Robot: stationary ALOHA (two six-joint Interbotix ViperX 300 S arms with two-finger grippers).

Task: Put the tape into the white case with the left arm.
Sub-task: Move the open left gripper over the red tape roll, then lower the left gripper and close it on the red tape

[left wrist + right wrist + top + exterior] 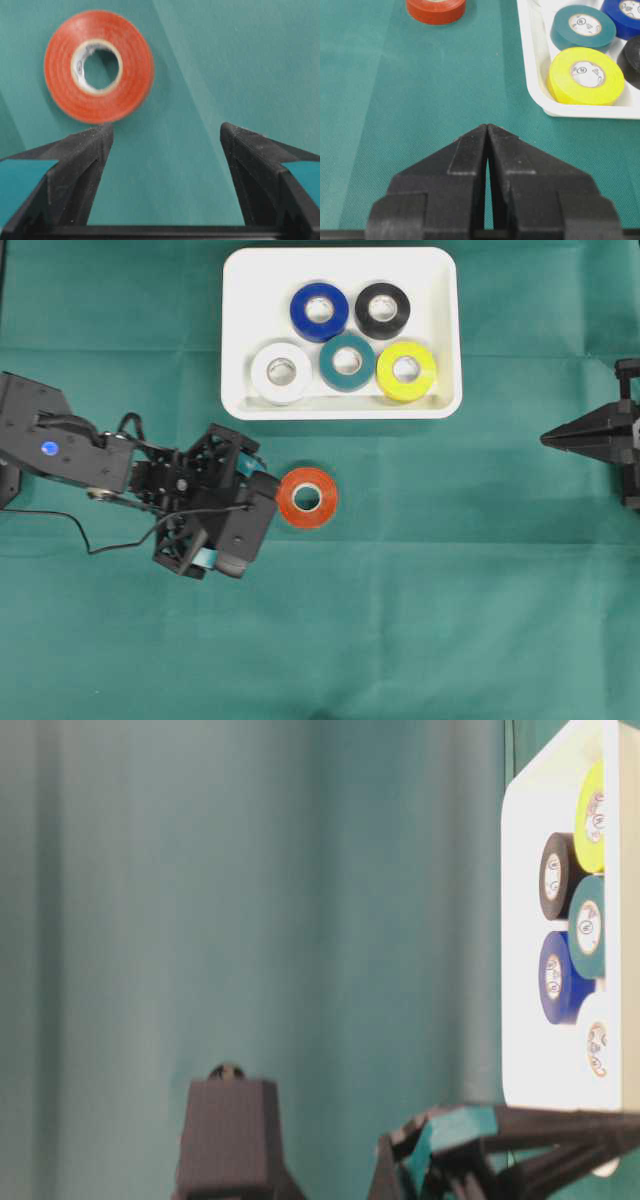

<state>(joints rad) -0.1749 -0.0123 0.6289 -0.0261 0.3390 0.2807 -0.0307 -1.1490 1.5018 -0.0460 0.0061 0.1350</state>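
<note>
Green cloth covers the worktop (pixel 450 590) from edge to edge. Up at the far side sits the white case (pixel 240 330), and it holds five rolls: blue (pixel 319 311), black (pixel 382 310), white (pixel 281 373), teal (pixel 347 362) and yellow (pixel 406 371). Out on the cloth, below the case and apart from it, lies the orange tape (pixel 307 497), flat, hole facing up. The left gripper (pixel 166 137) is right beside it, jaws spread wide, nothing between them; from the left wrist camera the roll sits just ahead of the left fingertip (pixel 95 142), off to that side rather than centred. Over on the right edge, the right gripper (pixel 487 129) hangs with its jaws pressed together, well away from the roll.
</note>
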